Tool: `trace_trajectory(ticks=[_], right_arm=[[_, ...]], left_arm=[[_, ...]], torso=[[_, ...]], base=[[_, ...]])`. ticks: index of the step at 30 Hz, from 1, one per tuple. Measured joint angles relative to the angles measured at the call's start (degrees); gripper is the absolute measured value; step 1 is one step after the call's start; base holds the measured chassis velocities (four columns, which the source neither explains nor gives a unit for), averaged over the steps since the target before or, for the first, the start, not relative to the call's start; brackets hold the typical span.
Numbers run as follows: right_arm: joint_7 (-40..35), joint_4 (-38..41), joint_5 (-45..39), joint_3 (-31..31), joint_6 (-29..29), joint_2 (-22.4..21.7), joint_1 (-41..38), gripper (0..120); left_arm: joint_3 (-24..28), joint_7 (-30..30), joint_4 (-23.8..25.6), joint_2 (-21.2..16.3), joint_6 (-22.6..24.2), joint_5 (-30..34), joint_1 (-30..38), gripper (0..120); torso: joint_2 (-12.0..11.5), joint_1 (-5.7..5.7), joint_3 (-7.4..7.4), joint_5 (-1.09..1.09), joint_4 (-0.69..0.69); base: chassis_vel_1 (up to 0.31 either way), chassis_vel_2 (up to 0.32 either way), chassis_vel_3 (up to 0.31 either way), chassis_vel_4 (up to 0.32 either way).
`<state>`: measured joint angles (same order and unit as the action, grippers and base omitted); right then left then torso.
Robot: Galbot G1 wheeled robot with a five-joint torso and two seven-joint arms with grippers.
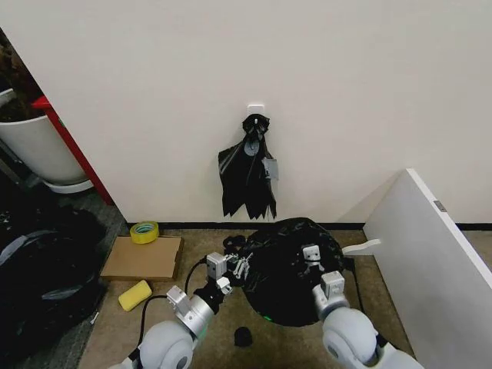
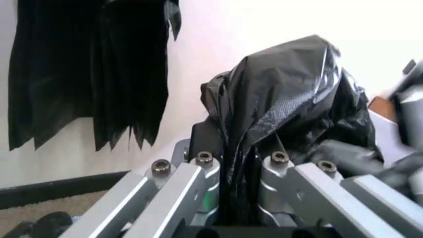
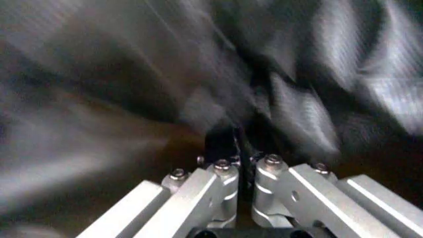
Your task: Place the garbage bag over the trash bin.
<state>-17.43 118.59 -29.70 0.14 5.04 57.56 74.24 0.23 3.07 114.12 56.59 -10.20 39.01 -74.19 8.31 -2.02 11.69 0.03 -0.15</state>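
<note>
Two tools clamp garbage bag [image 1: 288, 269], draped over trash bin on floor by wall: left tool [image 1: 244, 267] pinches bag's left edge, right tool [image 1: 311, 257] closed on plastic at right side.

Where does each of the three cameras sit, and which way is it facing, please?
Head view: on the robot's head, looking down and forward at the garbage bag by the wall; both arms show, the left gripper and right gripper at the bag.
Left wrist view: on the left wrist, facing the wall; its fingers pinch the bag.
Right wrist view: on the right wrist, pressed close against black plastic, fingers closed on it.
Shared: the bag draped over the bin.
</note>
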Motion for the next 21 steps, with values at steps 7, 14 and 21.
trace_trajectory(ticks=[7, 14, 21], right_arm=[[3.85, -1.01, -0.61, -0.27, -4.08, 1.56, -1.67, 0], [-4.52, -6.53, 4.07, -1.96, 3.98, 3.82, -5.33, 0], [-6.48, -9.53, 8.30, -2.09, 5.87, 3.94, -6.34, 0]], left_arm=[[0.02, -0.16, -0.16, 0.14, -0.01, 0.08, -0.06, 5], [0.02, -0.18, 0.97, -0.15, 0.10, 0.09, -0.79, 5], [-0.12, -0.21, 1.49, -0.39, 0.12, 0.01, -1.22, 5]], torso=[[0.00, 0.00, 0.00, -0.01, 0.00], [0.00, 0.00, 0.00, 0.00, 0.01], [0.00, 0.00, 0.00, 0.01, 0.01]], base=[[0.000, 0.000, 0.000, 0.000], [0.000, 0.000, 0.000, 0.000], [0.000, 0.000, 0.000, 0.000]])
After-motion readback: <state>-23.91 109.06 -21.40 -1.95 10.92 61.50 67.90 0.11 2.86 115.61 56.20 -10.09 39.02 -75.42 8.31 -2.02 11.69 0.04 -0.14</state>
